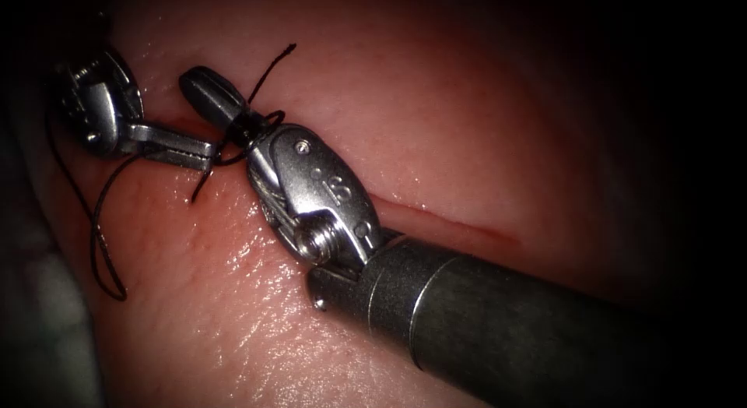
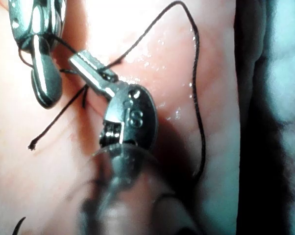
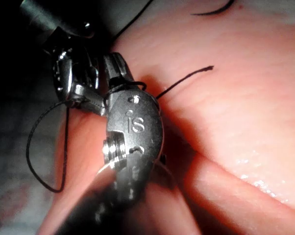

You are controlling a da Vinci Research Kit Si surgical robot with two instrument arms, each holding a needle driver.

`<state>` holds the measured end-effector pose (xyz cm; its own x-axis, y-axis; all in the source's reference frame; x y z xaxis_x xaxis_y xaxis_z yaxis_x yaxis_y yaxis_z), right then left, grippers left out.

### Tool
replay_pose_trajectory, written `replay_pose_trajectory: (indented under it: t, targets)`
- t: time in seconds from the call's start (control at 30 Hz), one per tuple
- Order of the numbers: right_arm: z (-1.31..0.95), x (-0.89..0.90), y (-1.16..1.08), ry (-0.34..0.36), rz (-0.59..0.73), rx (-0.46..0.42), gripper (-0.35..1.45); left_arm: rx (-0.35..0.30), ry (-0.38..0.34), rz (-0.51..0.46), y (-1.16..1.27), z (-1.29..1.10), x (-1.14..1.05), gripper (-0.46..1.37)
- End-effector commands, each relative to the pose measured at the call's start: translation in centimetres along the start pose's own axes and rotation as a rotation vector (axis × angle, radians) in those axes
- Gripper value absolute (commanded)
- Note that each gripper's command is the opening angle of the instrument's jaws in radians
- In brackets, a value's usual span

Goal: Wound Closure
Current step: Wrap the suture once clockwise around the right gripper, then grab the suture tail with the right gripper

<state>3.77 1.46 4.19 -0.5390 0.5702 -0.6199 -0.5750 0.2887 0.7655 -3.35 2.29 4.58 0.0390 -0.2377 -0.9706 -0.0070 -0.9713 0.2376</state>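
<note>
With dark thread (image 1: 105, 244) wound round the right steel needle driver (image 1: 204, 89), closed and holding nothing I can see, and the left driver (image 1: 198, 153) clamping thread beside the pink tissue's cut (image 1: 459, 225), both strands want even tension.

Dark thread (image 1: 268, 121) loops around the right tool (image 1: 212, 91) over the tissue (image 1: 436, 120).

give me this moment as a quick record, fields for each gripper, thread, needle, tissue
left gripper: on the left of the cut, shut on the thread
right gripper: jaws closed, thread looped around its neck, nothing seen held between them
thread: dark; a loop lies on the tissue at left, a free cut end points up past the right gripper
needle: cannot tell from these views
tissue: wet and glossy, cut running from the grippers toward the right
</note>
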Motion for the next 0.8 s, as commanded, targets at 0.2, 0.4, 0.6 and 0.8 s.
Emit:
replay_pose_trajectory:
  t: [0.2, 0.4, 0.6, 0.8]
  targets:
    - [-0.01, 0.03, 0.04, -0.07, 0.094, -0.187, 0.2, -0.007, 0.001, 0.002, -0.04, -0.01, 0.0, -0.35]
    - [-0.02, 0.06, 0.11, -0.141, 0.163, -0.367, 0.87, -0.006, 0.003, 0.011, -0.15, -0.02, 0.0, -0.35]
    - [-0.08, 0.09, 0.2, -0.136, 0.258, -0.427, 0.93, -0.002, 0.002, 0.008, -0.21, 0.02, -0.03, -0.35]
    - [-0.08, 0.04, 0.37, -0.139, 0.378, -0.506, 0.97, 0.001, -0.001, 0.009, -0.21, 0.07, -0.05, -0.35]
